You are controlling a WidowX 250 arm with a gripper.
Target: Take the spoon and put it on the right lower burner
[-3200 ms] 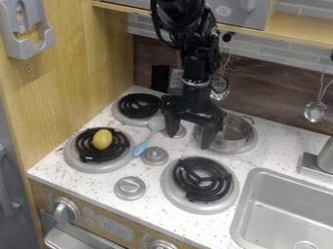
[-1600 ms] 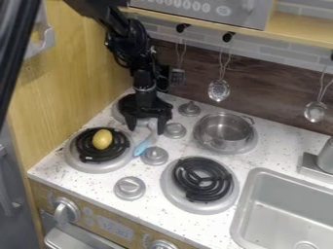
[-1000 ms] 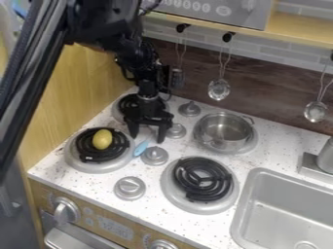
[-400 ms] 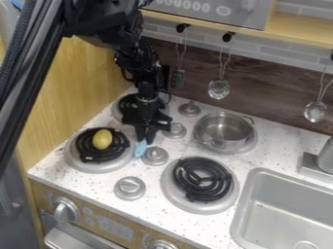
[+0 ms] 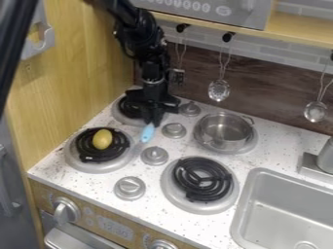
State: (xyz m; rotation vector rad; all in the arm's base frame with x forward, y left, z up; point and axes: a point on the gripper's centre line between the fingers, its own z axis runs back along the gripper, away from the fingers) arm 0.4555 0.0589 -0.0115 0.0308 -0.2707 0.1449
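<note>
A toy spoon [image 5: 147, 133], its light blue handle pointing down and toward the viewer, sits at the tips of a black claw [image 5: 153, 122]; the claw's fingers are together, apparently clamped on the spoon, whose other end is hidden. How far the spoon is off the tabletop [image 5: 104, 186], I cannot tell. Beside and partly behind the claw, to its left, is the upper left burner [image 5: 129, 108]. Just to the right of the claw is a grey knob [image 5: 174, 130], and further right a metal pot [image 5: 224, 131] on its own burner. Below the claw and to its left, a yellow lemon-like toy [image 5: 102, 139] rests on the lower left burner [image 5: 86, 166]. Below the claw and to its right is the right lower burner [image 5: 202, 179], a black coil with nothing on it; a sink [image 5: 286, 204] lies beyond. The step in hand seems to be carrying the grasped spoon. The next move likely calls for keeping the grip, clearing the knobs, passing toward the viewer and rightward, then lowering the spoon onto that coil before letting go.
</note>
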